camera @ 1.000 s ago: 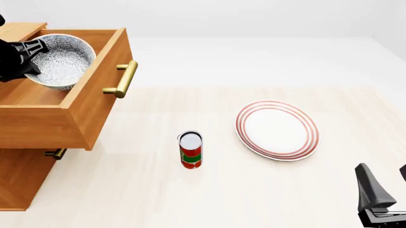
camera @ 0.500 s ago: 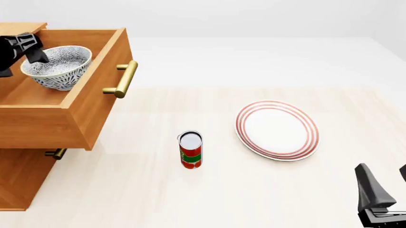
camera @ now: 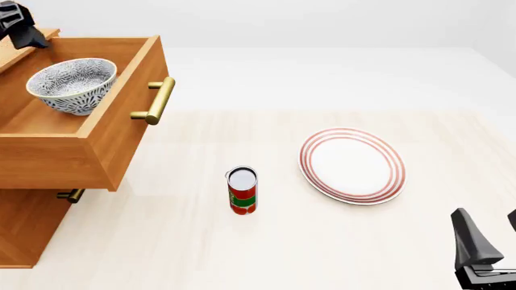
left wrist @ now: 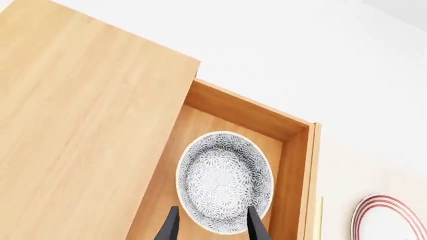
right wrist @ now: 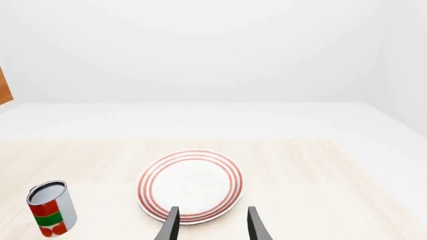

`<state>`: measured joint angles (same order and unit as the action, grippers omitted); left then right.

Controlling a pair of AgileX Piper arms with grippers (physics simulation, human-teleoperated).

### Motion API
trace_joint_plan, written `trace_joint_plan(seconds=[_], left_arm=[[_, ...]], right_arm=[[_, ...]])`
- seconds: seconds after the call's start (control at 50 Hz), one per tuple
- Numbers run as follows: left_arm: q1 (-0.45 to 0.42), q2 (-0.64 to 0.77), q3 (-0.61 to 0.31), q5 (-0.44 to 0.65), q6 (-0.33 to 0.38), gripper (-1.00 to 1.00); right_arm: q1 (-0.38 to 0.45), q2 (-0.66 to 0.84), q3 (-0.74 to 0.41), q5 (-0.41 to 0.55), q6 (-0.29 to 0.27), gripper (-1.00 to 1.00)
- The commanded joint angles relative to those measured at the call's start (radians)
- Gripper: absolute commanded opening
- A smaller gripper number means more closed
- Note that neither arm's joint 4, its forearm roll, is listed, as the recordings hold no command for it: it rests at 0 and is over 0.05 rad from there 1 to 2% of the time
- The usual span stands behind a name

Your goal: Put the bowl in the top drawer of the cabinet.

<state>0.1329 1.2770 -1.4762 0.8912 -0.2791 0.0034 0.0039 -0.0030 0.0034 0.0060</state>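
Resting: one bowl (camera: 72, 84) in top drawer (camera: 121, 136); one plate (camera: 352, 165), one can (camera: 241, 190).

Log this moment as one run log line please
bowl: upright in open top drawer, released | left tool: open above bowl | right tool: open, empty, near plate

Left gripper (camera: 20, 27) lets go and lifts clear, up toward the cabinet's (camera: 24, 235) back edge; the bowl (camera: 71, 84) now sits upright in the top drawer (camera: 121, 121).

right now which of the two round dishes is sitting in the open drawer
The speckled grey-and-white bowl; it sits upright in the pulled-out top drawer. The flat plate with red rings lies on the table.
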Motion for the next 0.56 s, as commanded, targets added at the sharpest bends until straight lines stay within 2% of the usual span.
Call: trace_joint_plan(seconds=[0.02,0.06,0.08,0.16,0.32,0.56], left_arm=[[-0.040,-0.070,-0.036,0.012,-0.029,1.00],[-0.055,-0.087,-0.043,-0.003,-0.053,1.00],[-0.056,-0.086,-0.049,0.001,-0.037,1.00],[-0.087,-0.120,-0.037,-0.025,-0.049,1.00],[-0.131,-0.192,0.043,-0.057,-0.082,1.00],[-0.161,-0.263,0.090,-0.084,-0.094,1.00]], right_arm=[[0.000,0.000,0.000,0.000,0.000,1.00],[0.000,0.005,-0.012,0.007,0.000,1.00],[0.000,0.005,-0.012,0.007,0.000,1.00],[0.000,0.005,-0.012,0.007,0.000,1.00],[0.000,0.005,-0.012,0.007,0.000,1.00],[0.000,0.005,-0.012,0.007,0.000,1.00]])
